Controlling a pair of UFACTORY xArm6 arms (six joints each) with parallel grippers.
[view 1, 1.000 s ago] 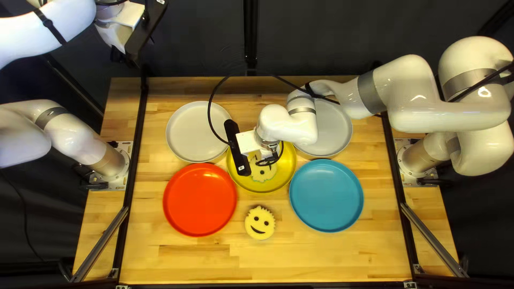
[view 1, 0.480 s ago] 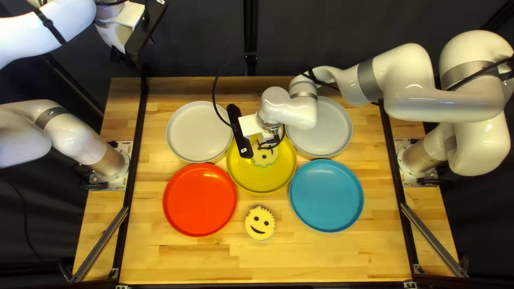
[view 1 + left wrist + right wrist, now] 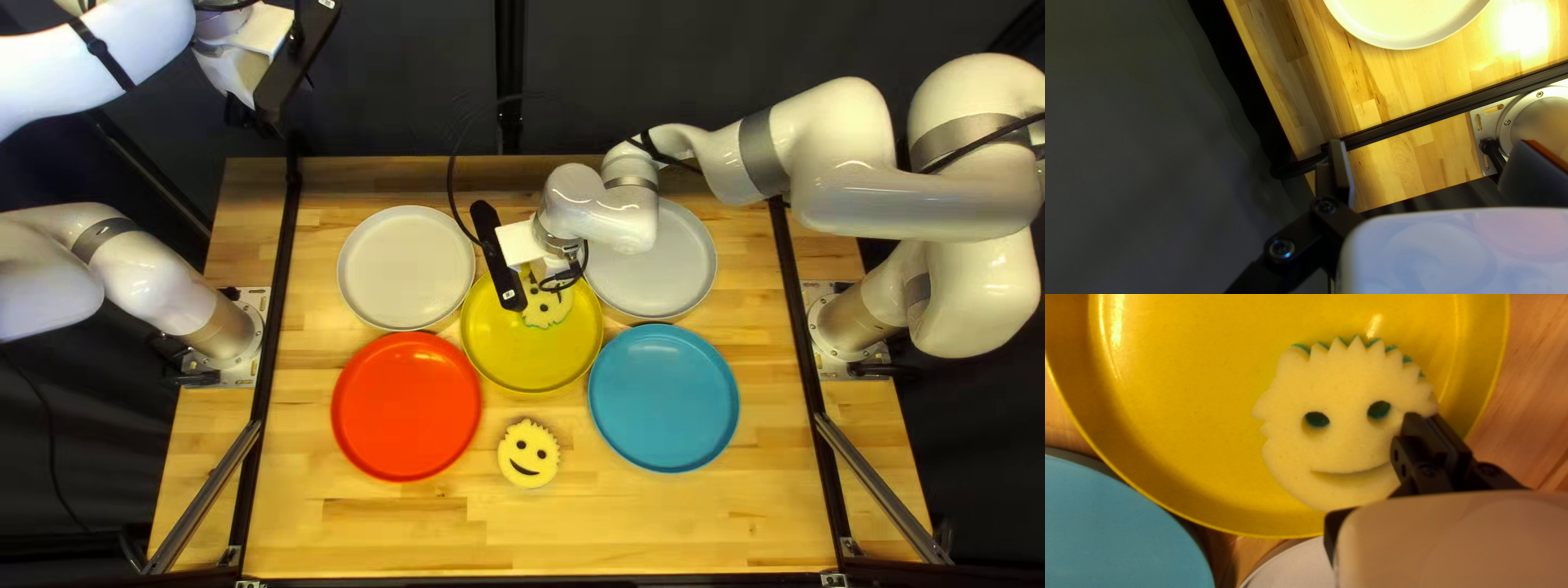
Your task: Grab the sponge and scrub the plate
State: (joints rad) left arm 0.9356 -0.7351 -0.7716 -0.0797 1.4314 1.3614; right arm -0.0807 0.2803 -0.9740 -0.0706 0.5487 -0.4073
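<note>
Jutting sideways from its pinched edge, the round sponge [image 3: 1339,446] is over the yellow plate [image 3: 1181,403], most of its face to one side of the right gripper [image 3: 1423,418], whose fingers close narrowly on it. Scrubbing probably wants strokes led from that edge; the left gripper [image 3: 1432,144], wide and empty, is well apart.

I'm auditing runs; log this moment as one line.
right pincer: shut on round pale-yellow smiley foam sponge | position: over round yellow plastic-looking plate | left pincer: open | spare: matching sponge on wooden table
</note>
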